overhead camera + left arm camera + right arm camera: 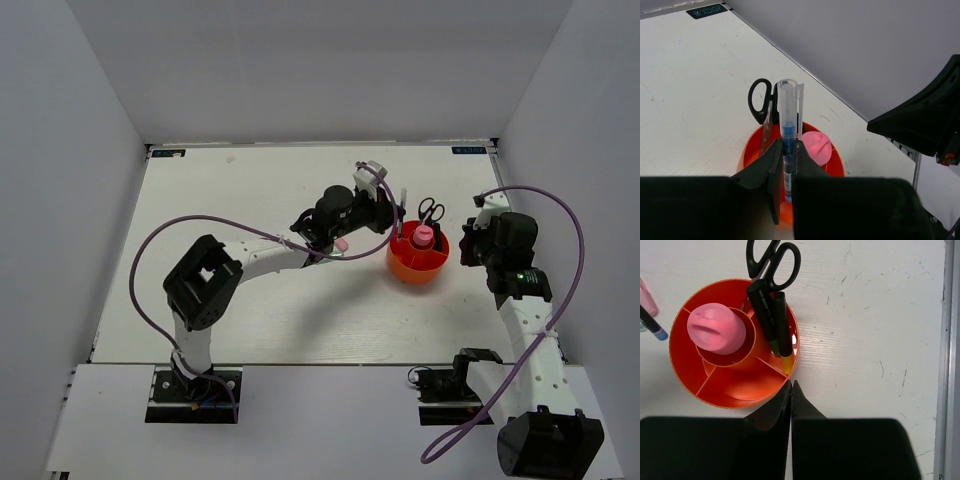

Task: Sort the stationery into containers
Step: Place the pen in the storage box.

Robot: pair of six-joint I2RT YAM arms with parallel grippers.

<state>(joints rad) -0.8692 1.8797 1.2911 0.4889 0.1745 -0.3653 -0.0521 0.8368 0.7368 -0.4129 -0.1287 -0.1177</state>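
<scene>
Stationery is gathered in the orange-red cup [686, 367], which is stood on the bench [250, 190]. The fat pink tube [716, 328] is seated upright in the cup's round middle compartment. In one outer compartment a green-tipped marker [764, 307] and a yellow-tipped marker [783, 327], both black-bodied, are leaned side by side with their tips down. The black-handled scissors [772, 257] are stood next to them in the cup, the handles raised above the rim.

A thin pen [788, 112] with a clear cap is held upright directly over the cup, clamped between the fingers of the left claw [788, 150]. Its lower end is seen against the cup's inside, but whether it touches the bottom cannot be told. The right claw [791, 385] is pressed together on nothing, just outside the cup's rim on the markers' side. A small pink block [341, 243] is lying on the bench beside the cup, beneath the left arm.
</scene>
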